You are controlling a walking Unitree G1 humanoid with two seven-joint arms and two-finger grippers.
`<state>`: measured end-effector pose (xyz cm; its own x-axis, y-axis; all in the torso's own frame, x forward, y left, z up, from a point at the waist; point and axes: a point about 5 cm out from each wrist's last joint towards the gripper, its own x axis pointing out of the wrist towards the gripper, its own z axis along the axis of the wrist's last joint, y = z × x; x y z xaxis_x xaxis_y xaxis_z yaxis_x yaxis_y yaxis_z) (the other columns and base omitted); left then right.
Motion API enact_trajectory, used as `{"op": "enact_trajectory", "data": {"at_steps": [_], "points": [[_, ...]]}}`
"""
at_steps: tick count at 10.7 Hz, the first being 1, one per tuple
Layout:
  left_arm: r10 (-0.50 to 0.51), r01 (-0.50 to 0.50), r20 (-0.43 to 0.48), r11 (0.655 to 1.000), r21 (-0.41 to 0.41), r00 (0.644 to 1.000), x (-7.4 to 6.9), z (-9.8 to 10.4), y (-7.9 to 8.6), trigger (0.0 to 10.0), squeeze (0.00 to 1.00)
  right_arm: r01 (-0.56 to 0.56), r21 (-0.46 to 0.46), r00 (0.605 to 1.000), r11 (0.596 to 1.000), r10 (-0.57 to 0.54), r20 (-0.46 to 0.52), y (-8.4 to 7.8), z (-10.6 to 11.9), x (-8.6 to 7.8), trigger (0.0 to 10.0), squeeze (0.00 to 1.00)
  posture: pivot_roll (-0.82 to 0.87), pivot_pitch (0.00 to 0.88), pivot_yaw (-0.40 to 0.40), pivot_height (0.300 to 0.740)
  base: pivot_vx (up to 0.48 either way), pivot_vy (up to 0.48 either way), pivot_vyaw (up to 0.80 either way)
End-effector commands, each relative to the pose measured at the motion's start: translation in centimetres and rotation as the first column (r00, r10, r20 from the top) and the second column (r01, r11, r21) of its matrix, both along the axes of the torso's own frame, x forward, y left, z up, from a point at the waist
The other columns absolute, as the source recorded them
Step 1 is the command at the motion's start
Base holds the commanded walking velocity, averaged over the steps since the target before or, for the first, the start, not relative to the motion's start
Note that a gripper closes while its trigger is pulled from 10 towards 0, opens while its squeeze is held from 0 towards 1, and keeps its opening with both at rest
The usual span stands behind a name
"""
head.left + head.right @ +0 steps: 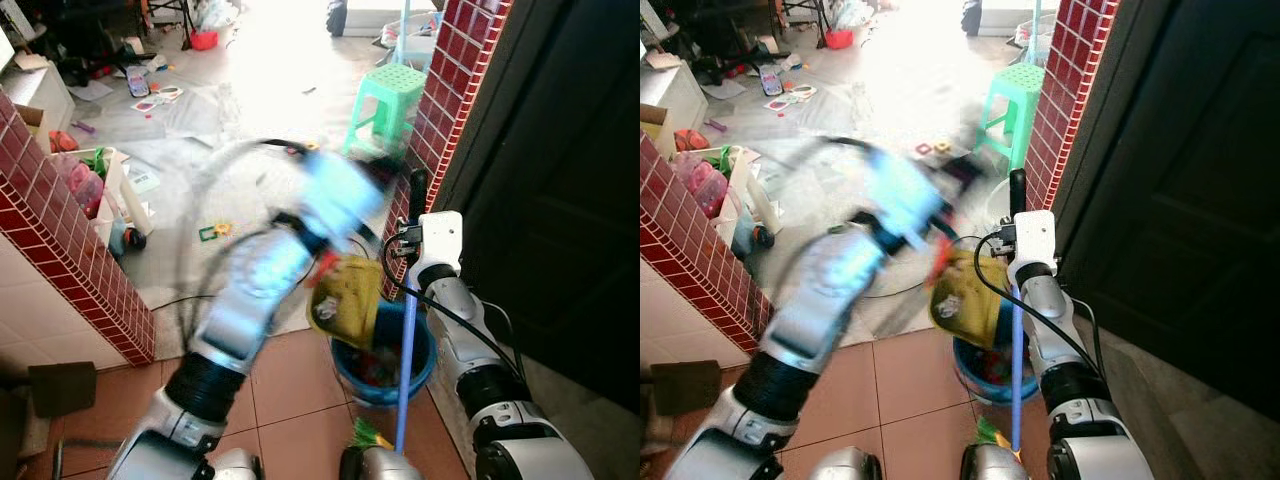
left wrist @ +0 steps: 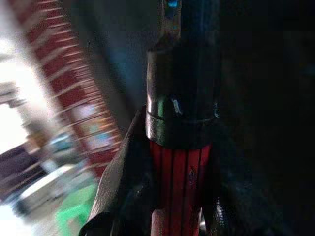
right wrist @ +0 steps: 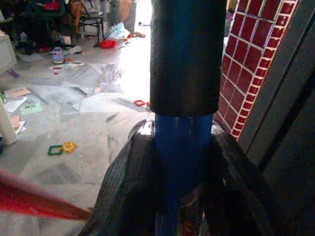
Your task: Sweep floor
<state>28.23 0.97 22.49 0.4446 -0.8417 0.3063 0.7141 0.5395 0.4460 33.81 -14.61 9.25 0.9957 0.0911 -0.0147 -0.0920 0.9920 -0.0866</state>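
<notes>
R gripper point(image 3: 184, 162) farther from the lens: fingers point(image 3: 129, 187) clenched around the blue broom handle point(image 3: 183, 142), just below its black end grip point(image 3: 186, 54). In the head views the pole point(image 1: 407, 370) runs steeply down past the blue bucket point(image 1: 418, 372) to green bristles point(image 1: 367, 436) by the robot's base.

L gripper point(image 2: 179, 196) clamped on a red ribbed handle point(image 2: 178, 187) w/ black cap point(image 2: 182, 113), prob. the dustpan; yellow pan point(image 1: 348, 300) hangs over the bucket. L arm point(image 1: 262, 285) motion-blurred.

Handling, judgement: pole light, stiff, smooth plastic, so may twist or slip in the jaws. Grip near the top gives reach but little leverage; lower would control the head better.

Outward: red brick pillar point(image 1: 440, 90), green stool point(image 1: 392, 100), toy litter on grey floor point(image 1: 215, 232).
</notes>
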Motion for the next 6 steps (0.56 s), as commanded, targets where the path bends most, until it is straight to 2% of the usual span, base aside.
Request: {"op": "enact_trajectory", "data": {"at_steps": [1,2,4,6], "points": [[-0.12,0.115,0.068,0.991,0.065,0.99,-0.9,1.1,-1.2,10.0,0.0,0.007,0.0,0.999,1.0,-0.007,0.042,0.0,1.0,0.5,10.0,0.0,-0.04,0.033,0.016,0.74,0.0,0.0,0.0],[-0.191,0.183,0.084,0.978,0.101,0.978,-1.6,1.5,-1.9,10.0,0.0,0.01,0.0,0.999,1.0,-0.01,0.041,0.0,1.0,0.5,10.0,0.0,-0.04,0.03,0.021,0.74,0.0,0.0,0.0],[-0.25,0.24,0.094,0.965,0.104,0.964,-2.2,2.2,-2.6,10.0,0.0,0.014,0.001,0.999,1.0,-0.014,0.042,0.0,0.9,0.6,10.0,0.0,-0.04,0.028,0.021,0.74,0.0,0.0,0.0],[-0.347,0.321,0.119,0.927,0.192,0.93,-3.1,2.7,-3.0,10.0,0.0,0.008,-0.002,0.999,1.0,-0.008,0.04,0.0,0.9,0.7,10.0,0.0,-0.03,0.025,0.01,0.74,0.0,0.0,0.0]]}}
